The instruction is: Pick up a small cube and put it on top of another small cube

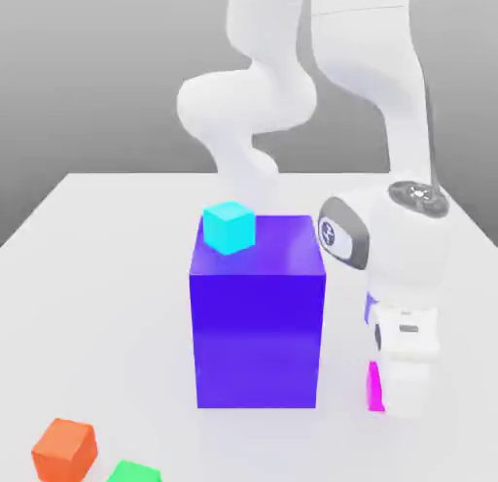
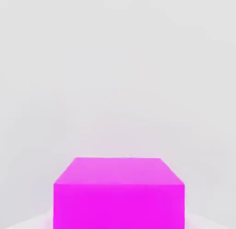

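Note:
The small magenta-pink cube (image 1: 373, 387) appears to rest on the white table, just to the exterior view's right of the big blue-violet block (image 1: 258, 325). Most of it is hidden behind my hand, so a narrow pink strip is what I see. My gripper (image 1: 401, 393) is lowered right down at the cube. In the hand view the magenta cube (image 2: 119, 191) looms very close, with its top and one side face showing. A cyan cube (image 1: 230, 227) sits on the blue-violet block's top, near its far corner on the exterior view's left.
An orange cube (image 1: 65, 449) and a green cube (image 1: 134, 472) lie at the table's near edge on the exterior view's left. The tall blue-violet block stands close beside my hand. The white table (image 1: 97, 305) stretches open to the left of it.

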Robot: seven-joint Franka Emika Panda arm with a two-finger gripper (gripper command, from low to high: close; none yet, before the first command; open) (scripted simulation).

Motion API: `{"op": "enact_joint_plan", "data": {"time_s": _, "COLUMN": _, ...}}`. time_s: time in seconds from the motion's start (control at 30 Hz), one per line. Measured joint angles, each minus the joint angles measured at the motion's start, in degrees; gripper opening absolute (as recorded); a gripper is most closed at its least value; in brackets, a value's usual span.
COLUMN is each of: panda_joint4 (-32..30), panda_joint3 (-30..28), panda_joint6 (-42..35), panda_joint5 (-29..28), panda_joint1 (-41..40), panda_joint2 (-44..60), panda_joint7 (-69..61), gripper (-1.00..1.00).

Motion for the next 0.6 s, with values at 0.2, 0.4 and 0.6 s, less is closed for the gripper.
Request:
{"op": "enact_joint_plan", "data": {"time_s": 0.2, "panda_joint4": 3.4, "panda_joint3": -3.6, "panda_joint6": -9.0, "panda_joint5": 3.2, "panda_joint1": -3.6, "panda_joint2": -5.4, "panda_joint7": 3.8, "gripper": -1.0}}
{"op": "enact_joint_plan", "data": {"time_s": 0.4, "panda_joint4": 13.4, "panda_joint3": -12.6, "panda_joint6": -16.0, "panda_joint5": 7.4, "panda_joint1": -11.1, "panda_joint2": -2.0, "panda_joint7": 13.9, "gripper": -1.0}}
{"op": "enact_joint_plan", "data": {"time_s": 0.6, "panda_joint4": 23.6, "panda_joint3": -19.4, "panda_joint6": -19.1, "panda_joint5": 14.0, "panda_joint1": -19.1, "panda_joint2": 5.9, "panda_joint7": 21.8, "gripper": -1.0}}
